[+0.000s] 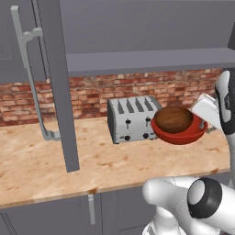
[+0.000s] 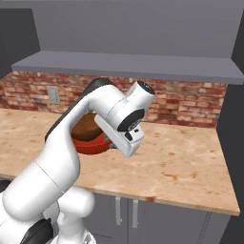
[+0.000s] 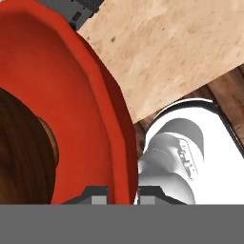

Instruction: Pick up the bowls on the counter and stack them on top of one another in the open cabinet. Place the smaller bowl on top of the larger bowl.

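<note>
- The larger bowl [image 1: 180,134], glossy red, sits at the right of the left base view, just right of the toaster [image 1: 132,119], with the smaller bowl [image 1: 173,119], dark brown, nested inside it.
- So the stack seems already made, small in large as the task wants; what is left is getting the pair into the open cabinet [image 1: 147,62], whose grey shelf runs across the upper part of the frame.
- In the hand view the red rim [image 3: 119,143] runs down to the bottom centre, between the two dark tips of the hand [image 3: 121,193], one tip on either side of the bowl's wall.
- The hand is clenched on that rim, a pinch on the thin wall, likely because the bowl is too wide to span.
- In the left base view the red bowl appears to hang slightly above the worktop [image 1: 41,160], tilted a little; I judge it lifted, though contact is hard to rule out.
- In the right base view the arm covers much of the bowls at centre left; red and brown peek out beside it.
- The cabinet door [image 1: 57,82] stands open at the left, handle outward, leaving the shelf reachable.
- A rim pinch carries the load off-centre, so the brown bowl could slide if the tilt grows.
</note>
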### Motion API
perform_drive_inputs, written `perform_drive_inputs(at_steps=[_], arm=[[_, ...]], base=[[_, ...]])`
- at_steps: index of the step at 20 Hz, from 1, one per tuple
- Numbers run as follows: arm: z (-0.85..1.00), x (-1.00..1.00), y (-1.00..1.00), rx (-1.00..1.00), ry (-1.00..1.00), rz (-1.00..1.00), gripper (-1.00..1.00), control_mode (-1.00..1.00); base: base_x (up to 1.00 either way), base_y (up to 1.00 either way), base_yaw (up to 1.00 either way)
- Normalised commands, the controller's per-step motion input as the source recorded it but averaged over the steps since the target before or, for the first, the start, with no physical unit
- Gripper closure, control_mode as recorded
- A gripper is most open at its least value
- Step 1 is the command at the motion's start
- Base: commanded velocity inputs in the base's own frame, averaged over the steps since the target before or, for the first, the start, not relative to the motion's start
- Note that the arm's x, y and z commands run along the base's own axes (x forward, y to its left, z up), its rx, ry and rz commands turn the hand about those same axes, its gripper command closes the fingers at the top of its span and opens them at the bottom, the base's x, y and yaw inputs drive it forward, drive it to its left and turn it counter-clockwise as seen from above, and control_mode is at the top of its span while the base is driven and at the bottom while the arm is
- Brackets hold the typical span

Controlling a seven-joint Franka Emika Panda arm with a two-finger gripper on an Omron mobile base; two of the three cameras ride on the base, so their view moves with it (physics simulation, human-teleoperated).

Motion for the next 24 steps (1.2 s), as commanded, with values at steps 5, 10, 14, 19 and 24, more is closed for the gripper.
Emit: perform_drive_inputs(at_steps=[5, 10, 14, 19, 24], arm=[[0.56, -0.27, 0.04, 0.00, -0.04, 0.00, 1.00, -1.00], [0.52, -0.33, 0.03, 0.00, -0.05, 0.00, 1.00, -1.00], [0.52, -0.27, 0.03, 0.00, -0.03, 0.00, 1.00, -1.00], [0.44, -0.15, 0.06, 0.00, -0.01, 0.00, 1.00, -1.00], [0.38, 0.00, 0.02, 0.00, 0.00, 0.00, 1.00, -1.00]], base=[[0.00, 0.00, 0.00], [0.00, 0.00, 0.00], [0.00, 0.00, 0.00], [0.00, 0.00, 0.00], [0.00, 0.00, 0.00]])
